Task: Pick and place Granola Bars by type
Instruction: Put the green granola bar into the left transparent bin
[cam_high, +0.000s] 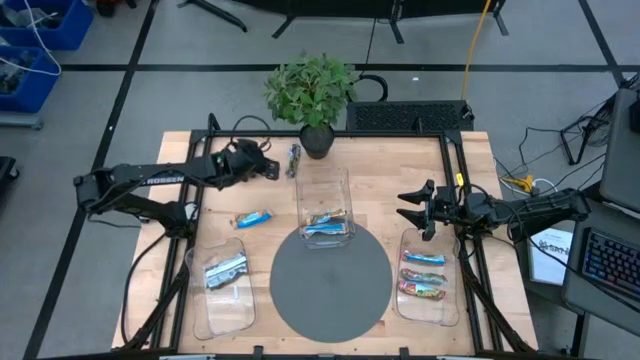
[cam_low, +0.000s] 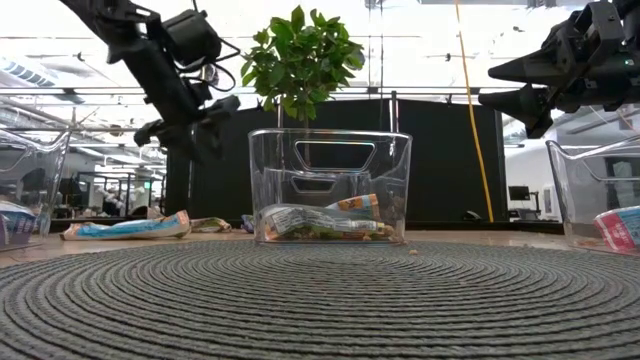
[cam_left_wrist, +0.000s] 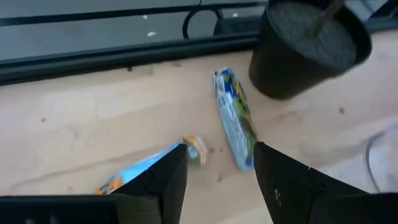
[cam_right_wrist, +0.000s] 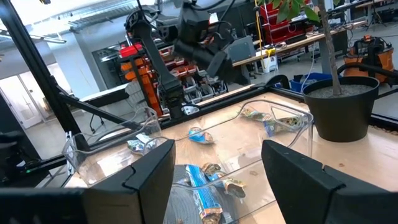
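My left gripper (cam_high: 268, 166) is open above the table's far side, left of the plant pot. In the left wrist view (cam_left_wrist: 220, 180) a blue-and-orange bar (cam_left_wrist: 149, 167) lies flat on the wood by one finger, and a blue-green bar (cam_left_wrist: 235, 118) lies beyond the other. A blue bar (cam_high: 252, 219) lies flat on the table. The middle clear tray (cam_high: 325, 190) holds blue bars (cam_high: 327, 225). The left tray (cam_high: 200, 310) holds a silver bar (cam_high: 225, 270). The right tray (cam_high: 445, 310) holds a blue bar (cam_high: 425, 258) and red ones (cam_high: 422, 290). My right gripper (cam_high: 412, 206) is open and empty, raised above the right tray's far end.
A potted plant (cam_high: 317, 140) stands at the table's far edge, close to the blue-green bar. A round grey woven mat (cam_high: 330, 290) lies at the front middle, and the middle tray's near end sits on it. Black frame rails run along the table's left and right sides.
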